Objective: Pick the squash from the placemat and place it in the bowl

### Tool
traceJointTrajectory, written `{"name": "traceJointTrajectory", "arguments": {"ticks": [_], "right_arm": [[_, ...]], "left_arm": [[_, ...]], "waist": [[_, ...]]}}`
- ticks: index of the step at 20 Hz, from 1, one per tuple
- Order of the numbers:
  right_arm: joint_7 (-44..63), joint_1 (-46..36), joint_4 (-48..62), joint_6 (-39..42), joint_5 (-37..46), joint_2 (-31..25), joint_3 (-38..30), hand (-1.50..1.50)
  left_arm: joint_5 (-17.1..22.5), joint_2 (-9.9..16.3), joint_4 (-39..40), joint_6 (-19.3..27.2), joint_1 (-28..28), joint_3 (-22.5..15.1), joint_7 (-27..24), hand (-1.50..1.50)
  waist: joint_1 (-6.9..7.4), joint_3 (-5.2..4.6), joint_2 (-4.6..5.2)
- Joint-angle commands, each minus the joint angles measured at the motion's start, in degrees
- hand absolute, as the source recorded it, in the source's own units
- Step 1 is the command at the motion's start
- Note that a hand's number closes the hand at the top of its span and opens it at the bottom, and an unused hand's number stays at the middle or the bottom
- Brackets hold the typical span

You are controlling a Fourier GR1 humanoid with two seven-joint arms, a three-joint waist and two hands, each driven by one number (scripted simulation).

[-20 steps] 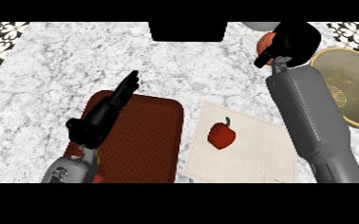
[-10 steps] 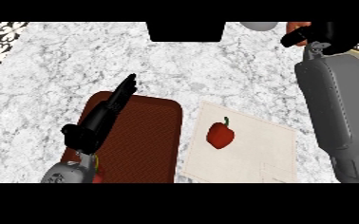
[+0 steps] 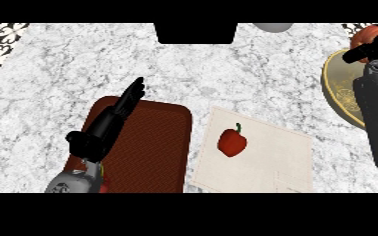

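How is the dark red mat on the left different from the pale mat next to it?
The dark red mat is a deep brownish red with rounded corners; the pale mat is cream with sharper corners. The left hand lies over the dark red mat, while the pale mat carries a red pepper. The pale mat sits turned at a slight angle; the dark red one less so. Both lie flat on the counter.

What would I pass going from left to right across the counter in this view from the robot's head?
Black left robot hand over a dark red-brown textured mat → beige cloth placemat with a red pepper-like vegetable on it → gold-rimmed round bowl at the right edge, with the right robot hand above it.
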Motion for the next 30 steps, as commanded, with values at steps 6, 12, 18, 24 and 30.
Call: {"name": "traceJointTrajectory", "arguments": {"ticks": [6, 12, 18, 24, 30], "right_arm": [[-7.77, -1.91, 16.61, 4.63, -11.70, -4.42, -10.46, 1.50], [-21.59, 2.17, 18.92, 2.00, -22.40, -3.76, -15.98, -1.50], [-26.62, 0.40, 20.89, -7.90, -23.43, -5.01, -17.58, -1.50], [-25.08, 0.58, 15.00, -15.22, -27.81, -8.23, -23.99, -1.50], [-27.59, 12.23, 3.33, -15.10, -37.57, -5.99, -29.77, -1.50]], "left_arm": [[0.05, -0.35, 0.09, -0.59, -1.30, 0.35, 0.67, 0.00], [-0.13, 0.53, -1.88, -1.26, -0.03, 0.67, 1.37, 0.00], [-2.70, -1.78, -0.11, 0.68, -0.29, -0.64, 0.52, 0.00], [-1.75, -0.74, 2.06, -1.25, 1.37, 0.26, -2.46, 0.00], [-0.88, -0.64, 1.73, -1.42, 0.15, 1.77, -0.88, 0.00]], "waist": [[0.92, 0.09, 0.36], [0.39, 0.08, 0.11], [0.33, 0.04, 0.08], [-0.38, -0.01, -0.13], [-1.30, -0.02, -0.39]]}}
